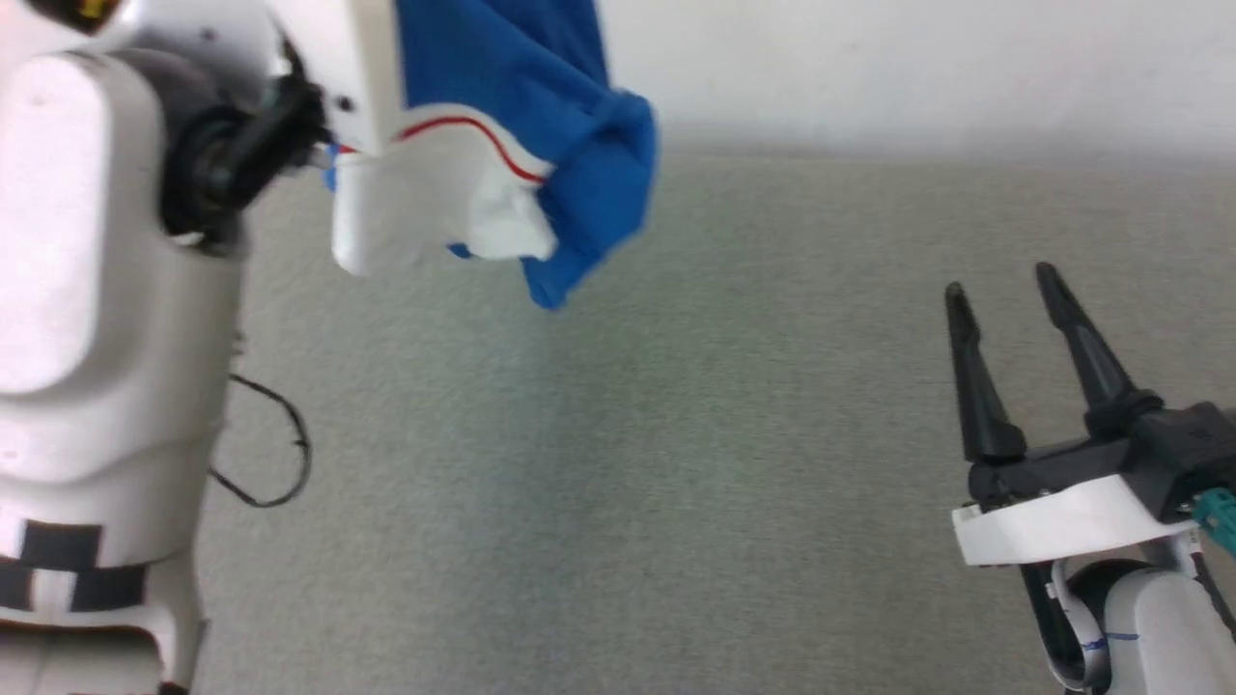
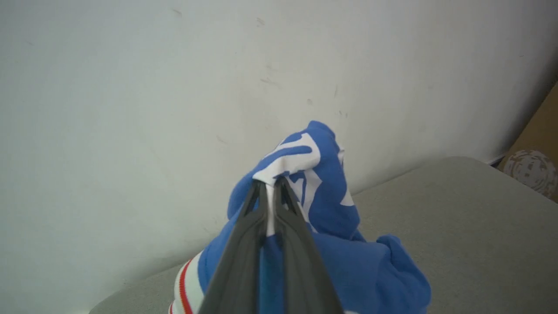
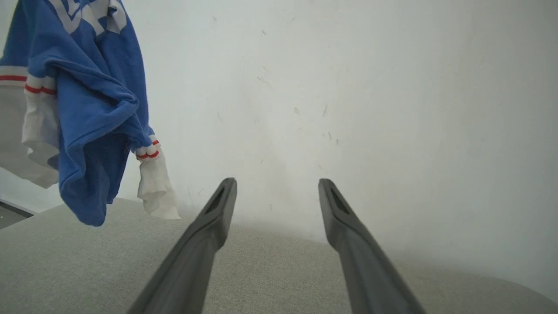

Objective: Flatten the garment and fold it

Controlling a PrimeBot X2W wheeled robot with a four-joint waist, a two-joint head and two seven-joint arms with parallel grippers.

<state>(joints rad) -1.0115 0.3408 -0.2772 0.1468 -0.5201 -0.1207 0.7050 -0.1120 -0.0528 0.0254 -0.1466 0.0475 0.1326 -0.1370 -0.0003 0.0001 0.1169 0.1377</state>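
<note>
The garment (image 1: 570, 145) hung from the left gripper (image 2: 270, 182) over the left side of the worktop (image 1: 676, 463) (whether its lowest folds touched the surface, I couldn't tell). The right gripper (image 1: 999, 278) stood well apart to the right, above the worktop. Behind the worktop rose a wall (image 1: 917, 68).

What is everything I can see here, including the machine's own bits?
garment: one, bright blue with white sleeve ends and thin red stripes, hanging bunched above the table
table: one, grey with a fabric-like top, below both grippers
wall: one, white and scuffed, behind the table
round thing: one, speckled brown and white, blurred, past the table's edge in the left wrist view
cable: one, black loop, beside the left arm
left arm: one, white, raised at the head view's left
left gripper: one, dark fingers, shut on the garment
right gripper: one, dark fingers, open and empty, lower right
</note>
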